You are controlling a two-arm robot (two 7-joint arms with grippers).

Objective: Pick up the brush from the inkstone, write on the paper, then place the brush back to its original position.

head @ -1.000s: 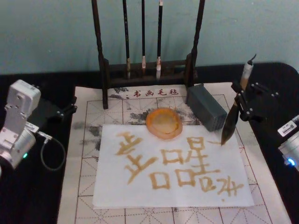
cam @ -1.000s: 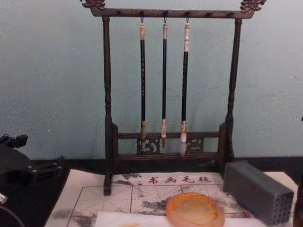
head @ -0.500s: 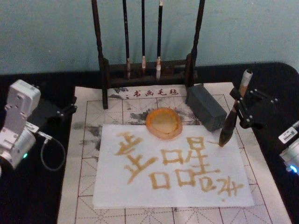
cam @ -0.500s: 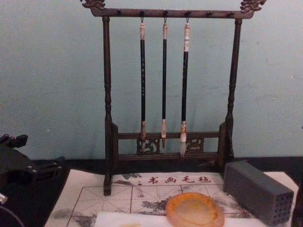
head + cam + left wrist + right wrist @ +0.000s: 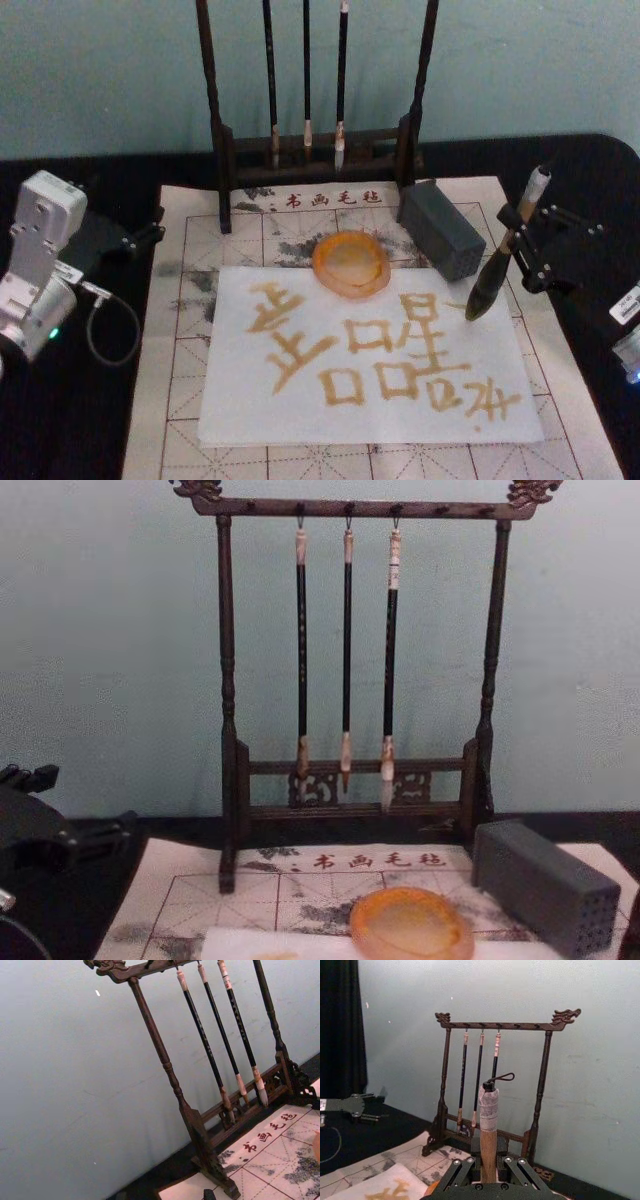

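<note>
While my right gripper (image 5: 518,244) hangs over the right side of the worktop (image 5: 60,420), its jaws are clenched on the brush (image 5: 489,287), gripping the tan handle approx. mid-length. From the right wrist view the jaws meet on the wood just below the white end cap w/ its loop, brush (image 5: 488,1110) rising straight out of the right gripper (image 5: 489,1176). Brush is tilted, cap end leaning back and to the right, dark tuft pointing down at the right edge of the paper (image 5: 300,405), just beside the golden-brown characters; can't tell if the tip touches the sheet. Tuft sits near the grey block (image 5: 442,228) and well right of the inkstone (image 5: 350,263), which lies at the paper's far edge on the gridded felt mat (image 5: 180,350). Left gripper (image 5: 140,236) is parked at the mat's left edge; its jaws are open.
</note>
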